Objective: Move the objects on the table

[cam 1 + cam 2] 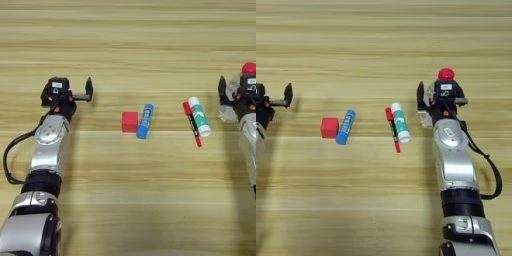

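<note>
At the table's point(128, 40) centre, a small red cube point(129, 121) lies right beside a blue capped tube point(145, 120). Further right, a thin red marker point(192, 124) lies against a white-and-green glue-stick-like tube point(199, 116). My right gripper point(433, 97) is at the right, open at the clear bottle point(427, 111), whose red cap point(445, 74) shows above the wrist. One black finger point(420, 95) stands on the bottle's left side. At the left, my left gripper point(75, 91) stands open and holds nothing, well apart from the cube.
Both silver forearms reach up from the near edge, the left arm point(47, 150) with a black cable looping beside it and the right arm point(453, 160) with one too. Bare wood lies beyond the row of objects and in front of it.
</note>
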